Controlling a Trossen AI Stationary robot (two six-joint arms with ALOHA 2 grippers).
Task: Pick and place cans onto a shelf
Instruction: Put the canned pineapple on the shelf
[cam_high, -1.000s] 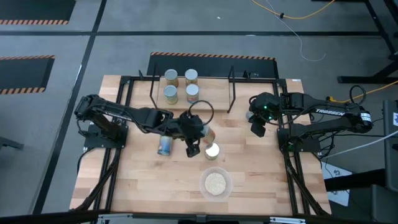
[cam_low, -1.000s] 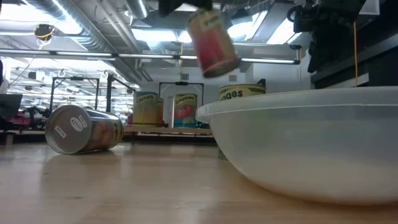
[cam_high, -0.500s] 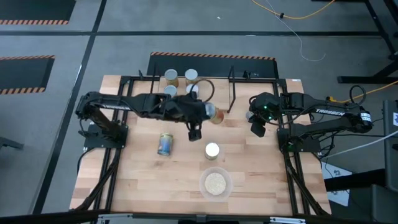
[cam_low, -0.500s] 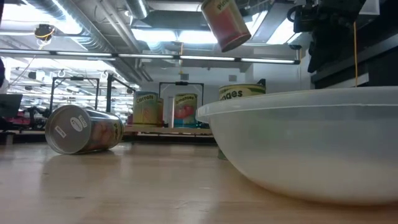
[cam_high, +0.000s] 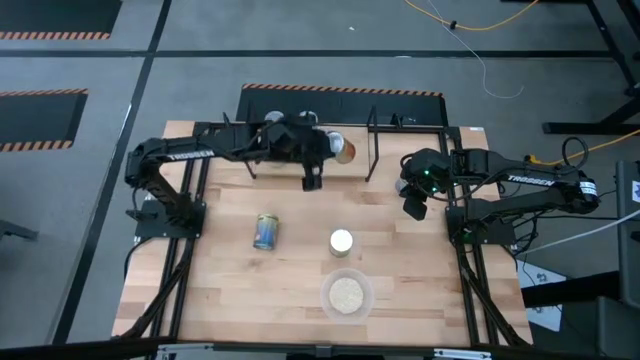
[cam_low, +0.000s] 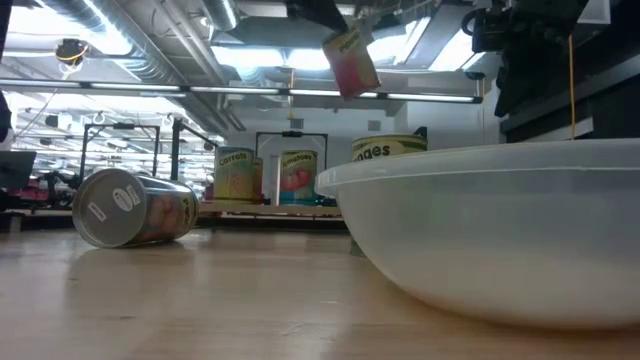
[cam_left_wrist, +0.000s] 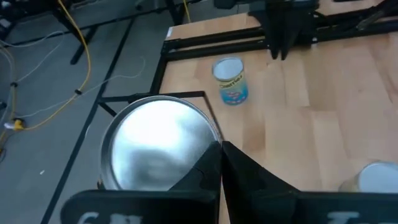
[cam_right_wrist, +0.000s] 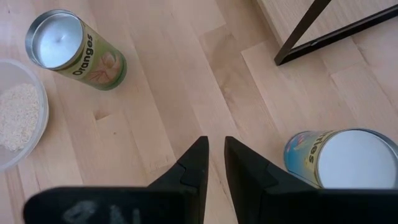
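Now the left claw (cam_high: 326, 149) is up at twelve o'clock on the table (cam_high: 420, 290), over the shelf (cam_high: 372, 150). It is squeezed tight on a can (cam_high: 345, 151). The can hangs tilted in the air above the right part of the shelf, and it does not touch the board.

To do this step well, I think the claw should turn the can so it stands straight. Then it should go down slowly onto a bare spot and let go only when the bottom sits flat.

Cans already stand at the back of the shelf, like the yellow-green can (cam_low: 235, 173) and the red can (cam_low: 297, 178). The black post on the right side of the shelf is close too. Bumping any of these could knock a can over.

Near the middle of the table, a blue can (cam_high: 265, 231) lies on its side. A standing can (cam_high: 341, 241) is beside it. A bowl (cam_high: 346, 294) of pale grains sits at six o'clock.

The right claw (cam_high: 413, 206) waits at three o'clock, its fingers narrow and holding nothing.
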